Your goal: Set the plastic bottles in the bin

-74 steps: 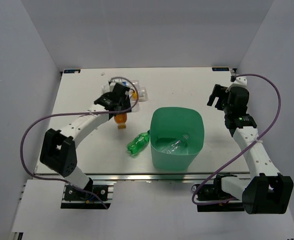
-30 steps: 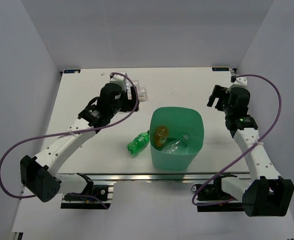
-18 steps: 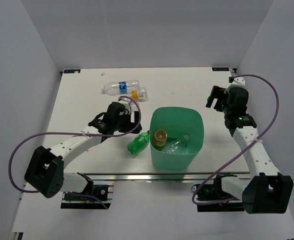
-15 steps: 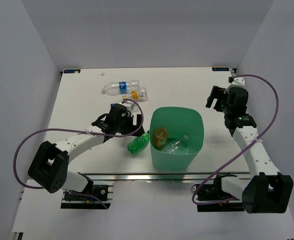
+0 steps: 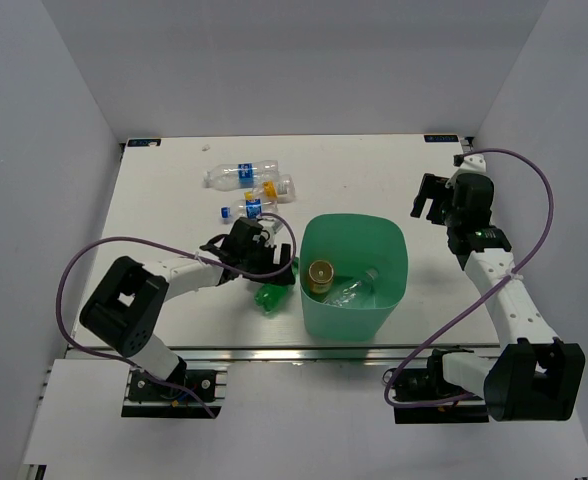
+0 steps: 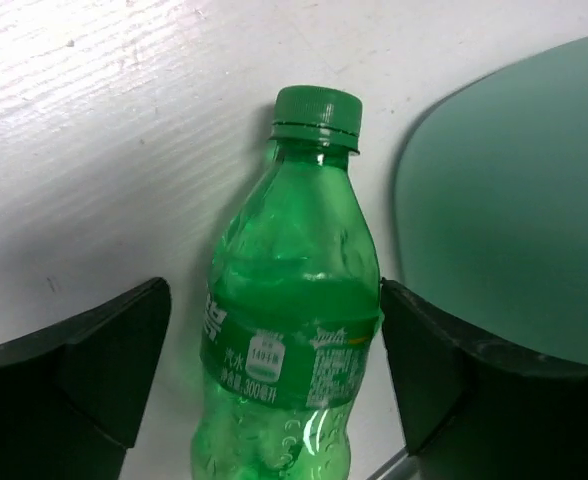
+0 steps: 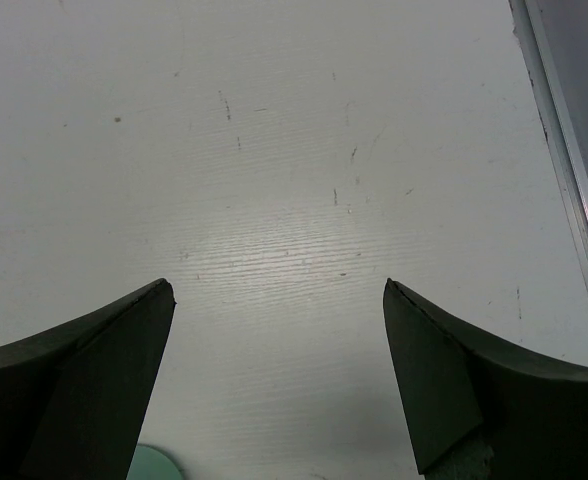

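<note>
The mint-green bin (image 5: pixel 355 219) stands near the table's front middle. An orange bottle (image 5: pixel 321 272) and a clear bottle (image 5: pixel 350 291) lie inside it. A green bottle (image 5: pixel 270 298) lies on the table just left of the bin (image 6: pixel 504 200). My left gripper (image 5: pixel 270 262) is open and straddles the green bottle (image 6: pixel 292 300), one finger on each side; the right finger (image 6: pixel 424 370) touches it or nearly does. My right gripper (image 5: pixel 431 196) is open and empty over bare table at the right (image 7: pixel 279 290).
Three clear bottles lie at the back left: a blue-labelled one (image 5: pixel 236 175), an orange-capped one (image 5: pixel 275 187) and a smaller blue-labelled one (image 5: pixel 246 208). The table's right edge rail (image 7: pixel 564 170) runs close to my right gripper.
The orange bottle went from my left gripper into the bin. My left arm then swung from the back toward the front and came down around the green bottle. The right arm barely moved.
</note>
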Robot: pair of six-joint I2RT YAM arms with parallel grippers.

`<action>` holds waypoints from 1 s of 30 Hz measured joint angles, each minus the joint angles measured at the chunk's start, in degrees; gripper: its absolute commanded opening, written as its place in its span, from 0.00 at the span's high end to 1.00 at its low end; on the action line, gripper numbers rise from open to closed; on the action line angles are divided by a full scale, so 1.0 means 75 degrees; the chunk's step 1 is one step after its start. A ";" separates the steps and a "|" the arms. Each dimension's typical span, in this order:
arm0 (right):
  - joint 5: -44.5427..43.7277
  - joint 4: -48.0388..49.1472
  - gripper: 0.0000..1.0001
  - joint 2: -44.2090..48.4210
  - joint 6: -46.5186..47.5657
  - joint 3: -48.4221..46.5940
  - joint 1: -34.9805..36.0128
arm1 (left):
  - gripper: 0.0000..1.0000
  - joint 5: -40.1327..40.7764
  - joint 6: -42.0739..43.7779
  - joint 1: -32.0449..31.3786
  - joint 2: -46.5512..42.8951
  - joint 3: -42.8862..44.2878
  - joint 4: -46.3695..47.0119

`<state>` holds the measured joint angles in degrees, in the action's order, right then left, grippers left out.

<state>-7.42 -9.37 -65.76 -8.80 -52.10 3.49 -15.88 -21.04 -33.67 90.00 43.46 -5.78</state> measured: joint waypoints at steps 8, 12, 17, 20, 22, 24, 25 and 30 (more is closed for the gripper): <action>-0.0023 -0.0064 0.11 -0.0047 0.0003 -0.0041 0.0000 | 0.76 0.0787 -0.0082 -0.0023 0.0262 0.0600 -0.0787; -0.0035 -0.0090 0.11 -0.0047 0.0003 -0.0041 0.0000 | 0.84 0.1804 -0.0181 -0.0026 0.0323 0.1550 -0.1862; -0.0020 -0.0105 0.11 -0.0047 0.0000 -0.0041 0.0000 | 0.85 0.3179 -0.0236 -0.0023 0.0099 0.3042 -0.2833; 0.0029 -0.0105 0.11 -0.0047 0.0003 -0.0041 0.0000 | 0.85 0.3730 -0.0087 -0.0020 -0.0087 0.4336 -0.3270; 0.0093 -0.0105 0.11 -0.0047 0.0006 -0.0041 0.0000 | 0.86 0.3631 0.0064 -0.0015 -0.0251 0.5109 -0.3182; 0.0297 -0.0102 0.11 -0.0047 0.0044 -0.0041 0.0000 | 0.86 0.2943 0.0274 0.0009 -0.0565 0.5601 -0.2827; 0.0481 -0.0099 0.11 -0.0047 0.0073 -0.0041 0.0000 | 0.86 0.2602 0.0364 -0.0017 -0.0691 0.5747 -0.2684; 0.1880 -0.0055 0.11 -0.0087 0.0321 -0.0076 -0.0003 | 0.86 0.1323 0.1099 -0.0903 -0.0577 0.7131 -0.2745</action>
<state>6.68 -9.78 -66.41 -6.39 -52.66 3.46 -5.96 -12.80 -40.45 85.67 96.95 -26.37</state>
